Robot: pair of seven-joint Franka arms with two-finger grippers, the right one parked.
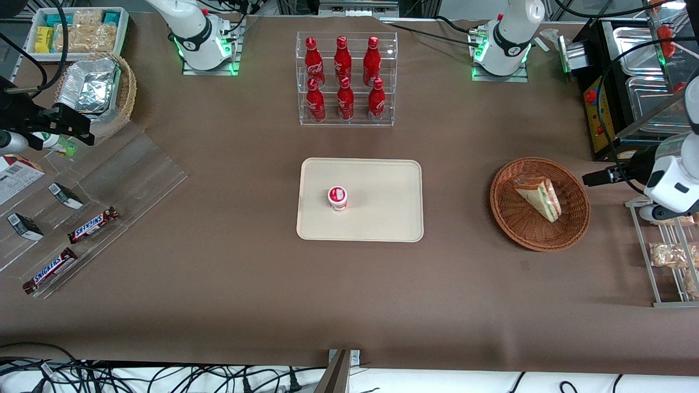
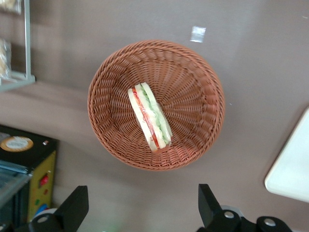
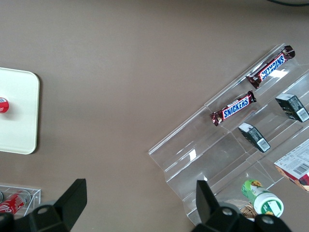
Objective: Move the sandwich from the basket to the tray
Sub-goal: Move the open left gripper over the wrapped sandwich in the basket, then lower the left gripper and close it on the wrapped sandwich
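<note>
While the sandwich (image 1: 539,197) lies inside the basket (image 1: 573,229), its long axis runs on a slant across the woven floor: one end sits near the basket's middle and the other reaches close to the rim farthest from the front camera. In the left wrist view the sandwich (image 2: 150,116) rests on its side with its layered cut face turned up, showing bands of pale bread, red and green filling. It touches only the wicker of the basket (image 2: 193,77), which is round, shallow and reddish-brown.

Beside the basket, toward the middle of the bench, sits the tray (image 1: 382,218), well apart from the basket, cream and flat, with a small red-and-white lidded cup (image 1: 337,197) standing on it. Farther from the front camera than the tray stands a clear rack of red bottles (image 1: 344,79).

At the working arm's end of the bench the gripper (image 1: 592,178) hangs just beside the basket's rim, above the bench and not over the sandwich, its dark fingers pointing down toward the bench from a white wrist. In the left wrist view the two fingers (image 2: 77,205) stand wide apart with nothing between them, and the basket lies ahead of them. A metal wire shelf (image 1: 655,262) holding tan snack packs lies near the bench's edge beneath the arm.
</note>
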